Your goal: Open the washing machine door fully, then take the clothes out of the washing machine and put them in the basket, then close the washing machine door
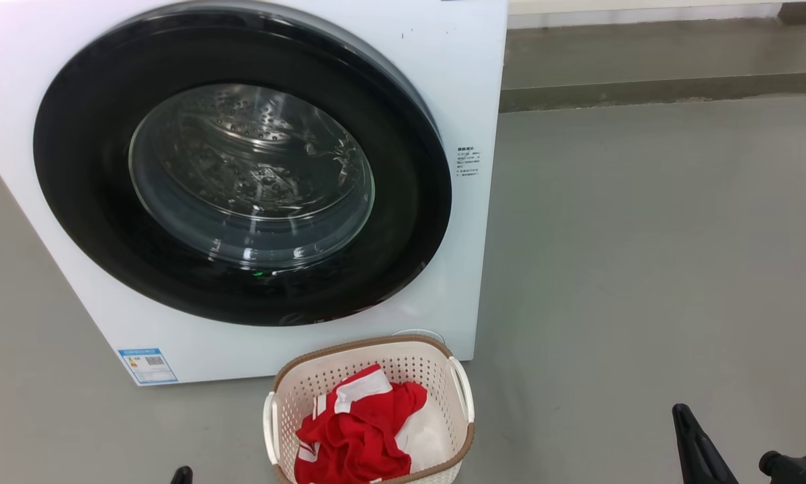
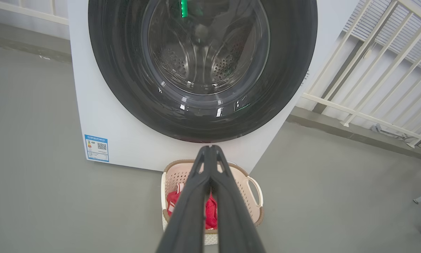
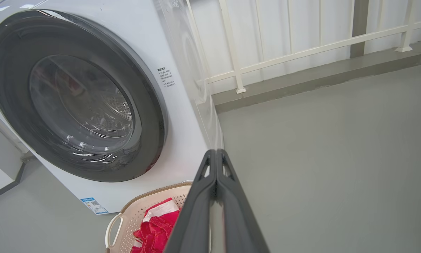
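The white washing machine (image 1: 456, 81) stands on the floor with its round black-rimmed door (image 1: 80, 202) shut flat against its front. Through the glass the steel drum looks bare. Right in front of it sits the cream basket (image 1: 463, 390), holding red clothes (image 1: 355, 437) with white stripes. In the left wrist view my left gripper (image 2: 209, 147) is shut with nothing in it, hanging above the basket (image 2: 254, 186) and short of the door (image 2: 126, 88). My right gripper (image 3: 216, 151) is also shut and empty, to the right of the basket (image 3: 133, 211) and the clothes (image 3: 157, 225).
Grey floor (image 1: 645, 255) stretches to the right of the machine. A low kerb (image 1: 645, 91) runs along the back, with a white railing (image 3: 301, 49) above it. A blue label (image 1: 147, 365) is stuck at the machine's lower left corner.
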Controlling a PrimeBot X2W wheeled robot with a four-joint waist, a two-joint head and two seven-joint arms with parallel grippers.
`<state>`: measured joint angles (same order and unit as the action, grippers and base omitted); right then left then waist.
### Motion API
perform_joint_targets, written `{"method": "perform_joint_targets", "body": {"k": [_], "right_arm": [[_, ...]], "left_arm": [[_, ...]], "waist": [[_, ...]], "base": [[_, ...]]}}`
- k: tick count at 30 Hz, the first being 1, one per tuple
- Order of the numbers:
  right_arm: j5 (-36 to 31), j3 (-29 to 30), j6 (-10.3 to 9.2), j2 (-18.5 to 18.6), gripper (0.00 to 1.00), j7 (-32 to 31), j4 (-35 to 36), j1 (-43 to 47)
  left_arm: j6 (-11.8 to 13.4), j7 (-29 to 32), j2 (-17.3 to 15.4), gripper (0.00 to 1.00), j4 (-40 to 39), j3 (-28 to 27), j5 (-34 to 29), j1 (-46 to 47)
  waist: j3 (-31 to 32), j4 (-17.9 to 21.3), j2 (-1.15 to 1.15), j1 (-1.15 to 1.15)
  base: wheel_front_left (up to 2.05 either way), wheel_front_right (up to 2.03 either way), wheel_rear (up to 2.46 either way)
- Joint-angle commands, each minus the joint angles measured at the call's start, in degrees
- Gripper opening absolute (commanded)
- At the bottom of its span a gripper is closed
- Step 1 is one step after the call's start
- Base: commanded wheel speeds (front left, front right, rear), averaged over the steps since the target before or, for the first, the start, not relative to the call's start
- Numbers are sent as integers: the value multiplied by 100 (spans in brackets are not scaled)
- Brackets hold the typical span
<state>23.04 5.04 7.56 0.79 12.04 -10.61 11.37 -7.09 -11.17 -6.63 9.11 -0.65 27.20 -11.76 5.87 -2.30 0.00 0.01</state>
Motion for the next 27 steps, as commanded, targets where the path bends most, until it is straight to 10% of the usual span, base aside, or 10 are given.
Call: {"method": "perform_joint_targets", "body": {"k": [1,27], "right_arm": [[229,25,-1,57,0,-45,116,-283],[1883,56,-3,94,0,-492,3,-647]], "left_arm": [[-6,30,-52,0,-103,-99,194,258],[-15,460,54,0,44,-221,1753,638]], "waist": [[-11,5,0,-1],[-158,61,0,-1]], "base": [[0,0,0],[0,0,0]]}}
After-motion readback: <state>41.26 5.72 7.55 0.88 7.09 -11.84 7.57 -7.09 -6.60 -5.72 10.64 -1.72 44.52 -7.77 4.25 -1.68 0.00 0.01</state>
